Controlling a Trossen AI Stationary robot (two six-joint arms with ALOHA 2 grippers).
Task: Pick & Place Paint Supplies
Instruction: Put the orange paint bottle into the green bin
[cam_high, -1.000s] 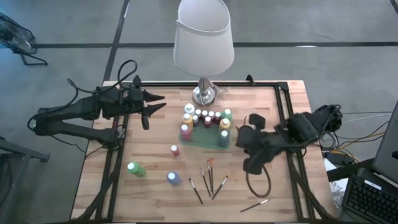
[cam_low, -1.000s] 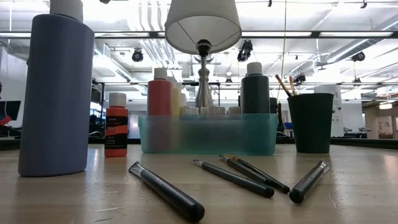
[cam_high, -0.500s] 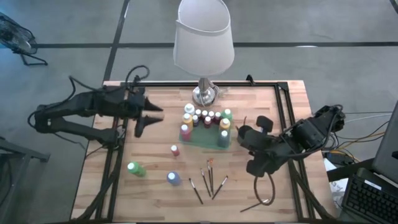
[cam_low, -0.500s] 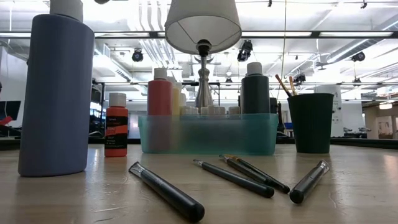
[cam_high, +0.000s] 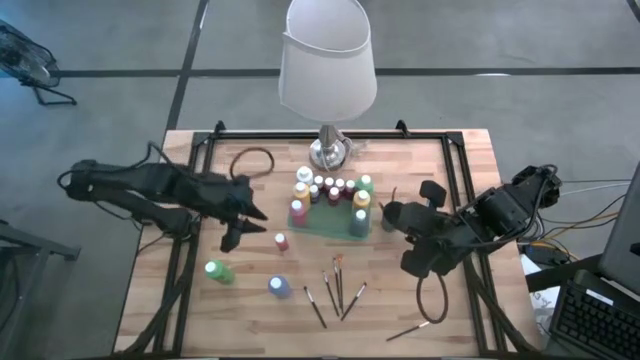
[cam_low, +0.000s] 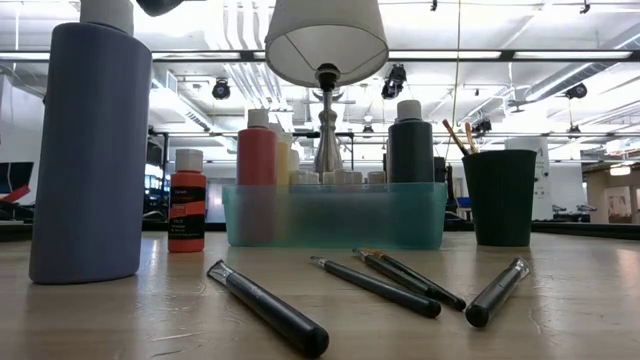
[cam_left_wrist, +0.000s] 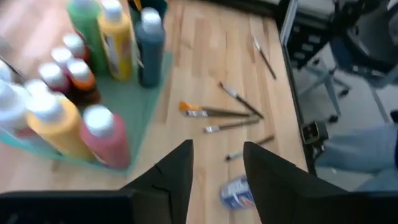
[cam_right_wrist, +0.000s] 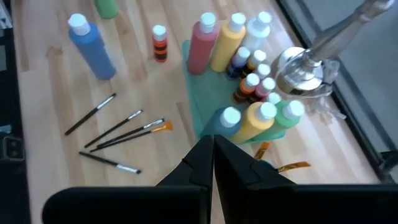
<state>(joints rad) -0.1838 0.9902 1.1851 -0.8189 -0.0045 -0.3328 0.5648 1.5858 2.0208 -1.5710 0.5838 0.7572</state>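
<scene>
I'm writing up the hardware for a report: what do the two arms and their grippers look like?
Both arms are dark, nearly black, built of jointed segments, with a black cable looping loose beside each. The left gripper ends in two tapered, pointed black fingers with flat inner faces. The right gripper has the same pair of dark wedge-shaped fingers. No markings or labels show on either.

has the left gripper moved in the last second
Yes. In the high view the left gripper has swung from level with the lamp base toward the front of the table, now beside the small red bottle.
</scene>
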